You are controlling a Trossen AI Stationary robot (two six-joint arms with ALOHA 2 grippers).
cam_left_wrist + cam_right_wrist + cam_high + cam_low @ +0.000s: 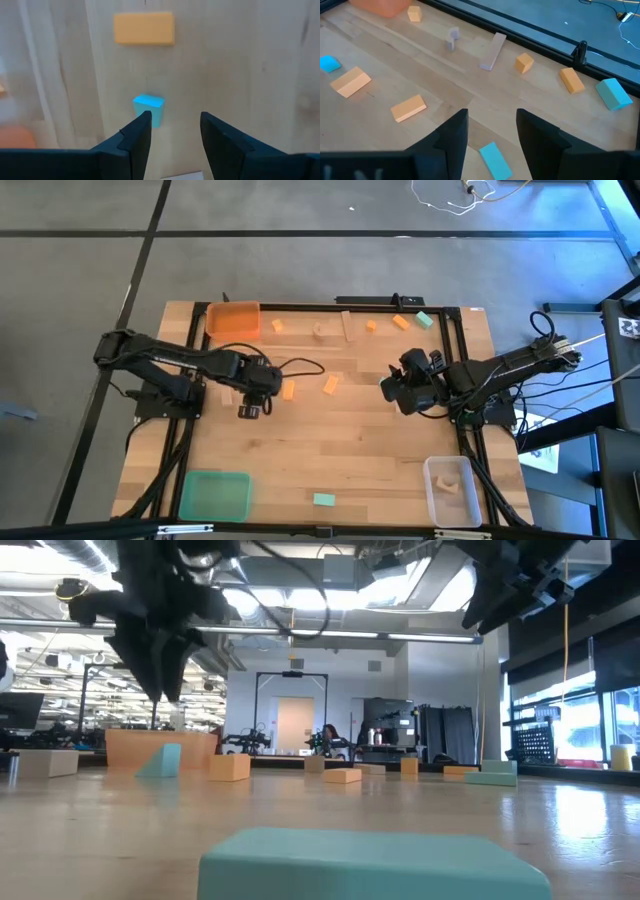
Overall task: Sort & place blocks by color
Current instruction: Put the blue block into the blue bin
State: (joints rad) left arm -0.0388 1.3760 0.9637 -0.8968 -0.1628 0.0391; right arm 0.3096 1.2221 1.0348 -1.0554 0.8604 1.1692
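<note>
Three trays are parked at the table corners: an orange tray [233,319] at the far left, a green tray [214,493] at the near left, and a clear tray [452,490] at the near right. Nothing can be seen inside the orange or green ones, while a pale wood block [449,480] is sitting in the clear one. Most blocks are scattered loose on the table [350,440]: an orange block [289,390] and another orange block [331,385] are lying mid-table, a few more small orange pieces and a teal block [424,320] are strung along the far edge, and a lone teal block [323,500] is left near the front edge, well apart from everything. The left gripper [171,120] is held above the boards just beside the left arm's base, fingers parted with nothing pinched between them; a small teal block [149,108] is seen on the wood just past its fingertips, with an orange one farther on. The right gripper [490,120] is hung over the table's right side, also spread apart and carrying nothing.
</note>
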